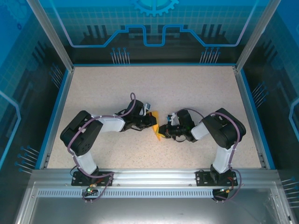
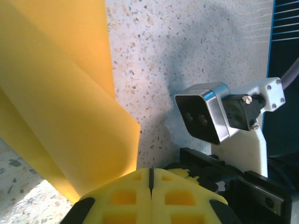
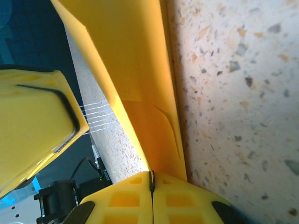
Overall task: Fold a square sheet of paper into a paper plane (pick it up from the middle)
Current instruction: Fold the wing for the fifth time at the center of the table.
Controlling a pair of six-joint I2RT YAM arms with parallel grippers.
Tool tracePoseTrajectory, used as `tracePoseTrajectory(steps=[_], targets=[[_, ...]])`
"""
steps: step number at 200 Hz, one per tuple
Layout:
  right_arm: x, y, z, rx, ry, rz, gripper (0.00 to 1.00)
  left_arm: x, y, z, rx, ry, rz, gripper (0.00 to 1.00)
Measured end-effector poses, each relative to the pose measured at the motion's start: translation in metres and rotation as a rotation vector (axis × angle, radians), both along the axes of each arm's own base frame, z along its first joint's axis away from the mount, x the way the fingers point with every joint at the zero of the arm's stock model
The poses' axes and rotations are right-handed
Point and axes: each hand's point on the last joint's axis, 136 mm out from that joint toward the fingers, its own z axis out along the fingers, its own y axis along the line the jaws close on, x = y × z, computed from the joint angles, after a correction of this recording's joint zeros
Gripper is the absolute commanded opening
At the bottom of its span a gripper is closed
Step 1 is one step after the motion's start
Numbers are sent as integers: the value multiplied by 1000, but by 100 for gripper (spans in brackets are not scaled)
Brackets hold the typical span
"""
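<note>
The orange-yellow sheet of paper [image 1: 156, 126] is folded into long layers and stands off the table in the middle, between both grippers. My right gripper [image 1: 163, 130] comes from the right. In the right wrist view its pads [image 3: 151, 176] are shut on the lower end of the folded paper [image 3: 135, 60], which runs up from their seam. My left gripper [image 1: 151, 122] meets it from the left. In the left wrist view its pads [image 2: 150, 175] are pressed together, and the paper [image 2: 60, 93] sits just left of them, its edge passing behind the left pad.
The right arm's wrist camera [image 2: 203, 112] and black gripper body [image 2: 233, 177] sit close to the left gripper. A left finger [image 3: 32, 121] shows beside the paper. The speckled table [image 1: 140, 88] is rimmed by blue walls [image 1: 56, 107].
</note>
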Motion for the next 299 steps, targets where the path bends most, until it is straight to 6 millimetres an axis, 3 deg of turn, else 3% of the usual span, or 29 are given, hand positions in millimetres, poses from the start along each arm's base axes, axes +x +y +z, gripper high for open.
tracePoseTrajectory(steps=[66,137,203,299], targets=[[0,0,0,1,1,0,6,1,3,-3,16,2,13,0],[0,0,0,2,2,1,7,1,2,-29,50,54,12,0],[0,0,1,0,0,0,11,1,3,-34,59,63,14,0],[-6,-14,-3,-178,0,-4,7,3,2,-37,63,72,13,0]])
